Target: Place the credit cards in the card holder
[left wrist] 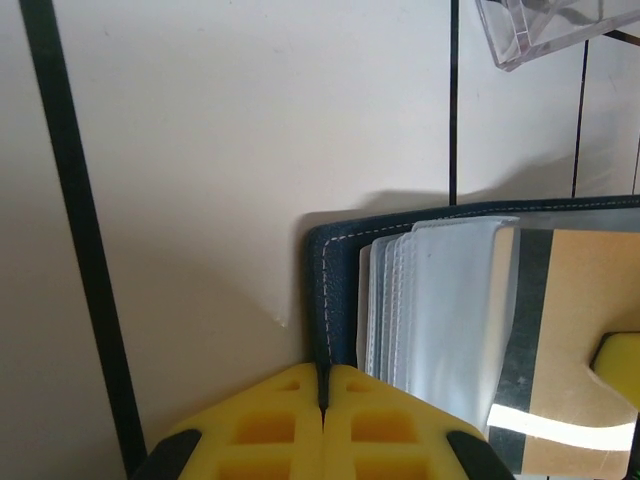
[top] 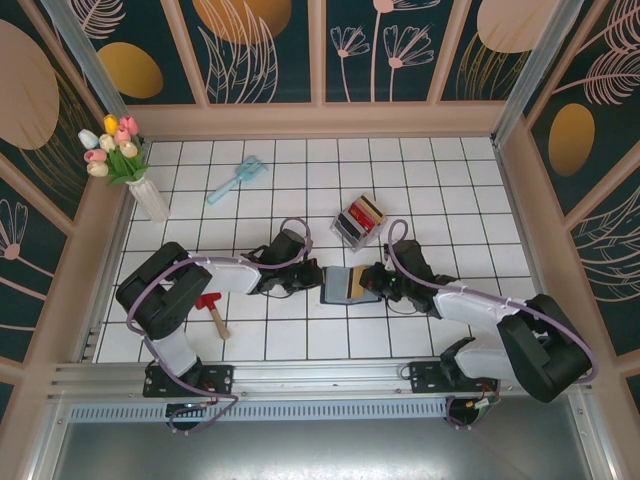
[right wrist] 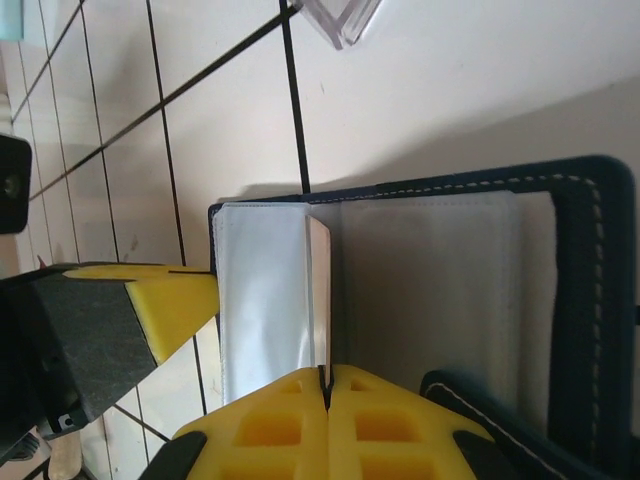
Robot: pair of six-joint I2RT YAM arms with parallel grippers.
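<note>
The navy card holder [top: 333, 288] lies open on the tiles between my two grippers. My left gripper [top: 319, 282] is shut on its left cover edge [left wrist: 322, 300], beside the clear inner sleeves [left wrist: 440, 300]. From the other side, my right gripper [right wrist: 325, 378] is shut on a tan-gold credit card [right wrist: 320, 290]. That card slants over the sleeves [right wrist: 265, 300]. In the left wrist view, the card's tan face and dark stripe [left wrist: 575, 300] lie over the sleeves. More credit cards, red, dark and tan [top: 360, 215], sit in a small clear rack behind the card holder.
The clear rack [top: 345, 232] stands just beyond the card holder; its corner is in the left wrist view [left wrist: 540, 30] and the right wrist view [right wrist: 340, 15]. A blue brush [top: 237, 180] and a flower vase [top: 148, 195] are at the back left. A red-headed tool [top: 212, 312] lies by the left arm.
</note>
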